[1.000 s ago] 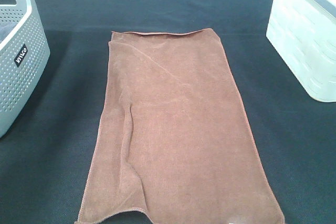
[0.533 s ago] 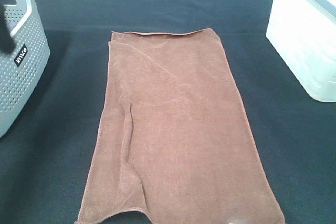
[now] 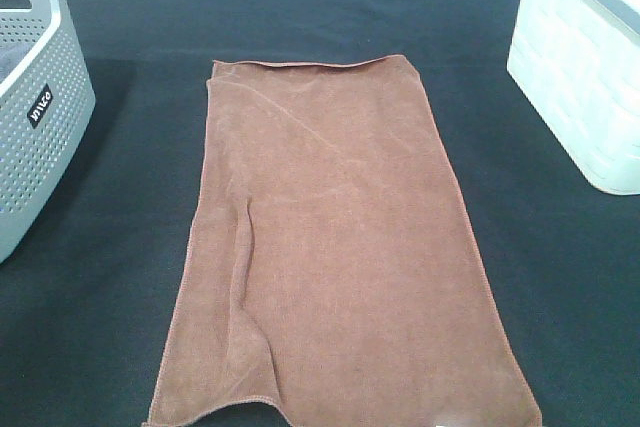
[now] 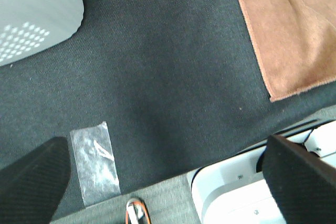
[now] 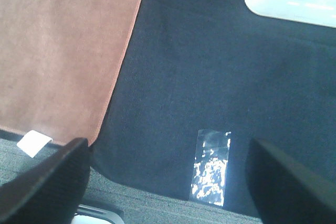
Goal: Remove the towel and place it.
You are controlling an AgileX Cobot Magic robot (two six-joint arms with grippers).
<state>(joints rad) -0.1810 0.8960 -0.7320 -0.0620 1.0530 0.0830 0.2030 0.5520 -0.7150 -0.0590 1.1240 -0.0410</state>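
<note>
Towel [image 3: 340, 247] lies flat, spread lengthwise on the black surface [image 3: 560, 277], between the grey perforated basket [image 3: 40, 127] and the white bin [image 3: 580, 77], touching neither. Small white tag [image 5: 34, 142] at its near edge. Left claw [image 4: 168, 182] released, jaws wide, hovering over bare cloth beside the towel corner. Right claw [image 5: 168, 182] released too, empty, beside the other near corner.

High overview, wrist views close — towel [image 3: 340, 247] shared
</note>
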